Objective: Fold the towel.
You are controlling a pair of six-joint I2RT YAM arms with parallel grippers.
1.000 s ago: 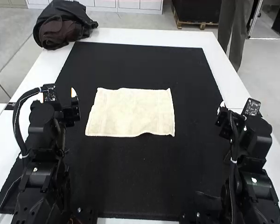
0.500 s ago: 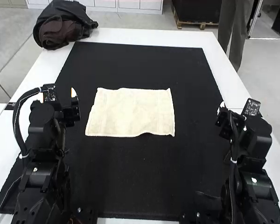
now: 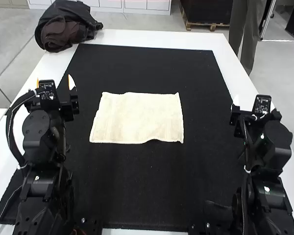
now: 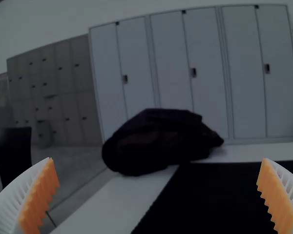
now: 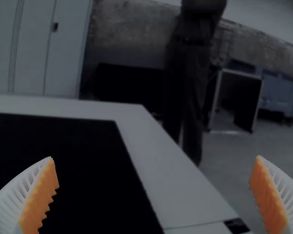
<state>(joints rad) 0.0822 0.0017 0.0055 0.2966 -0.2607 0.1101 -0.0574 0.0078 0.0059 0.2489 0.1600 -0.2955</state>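
Observation:
A cream towel (image 3: pixel 138 117) lies spread flat as a rectangle on the black mat, its near edge slightly wavy. My left gripper (image 3: pixel 55 81) is up at the mat's left edge, apart from the towel. In the left wrist view that gripper (image 4: pixel 157 195) stands open, its orange pads wide apart with nothing between them. To the right of the towel, over the mat's right edge, is my right gripper (image 3: pixel 250 105). The right wrist view has this gripper (image 5: pixel 154 195) open too, holding nothing.
The black mat (image 3: pixel 137 196) covers much of the white table (image 3: pixel 152 38). A dark bag (image 3: pixel 66 25) rests on the table's far left corner, beyond the left arm.
Both arms have turned at the wrist. The left gripper has shifted a little forward and left, and the right one has swung to face more forward. The towel has stayed put.

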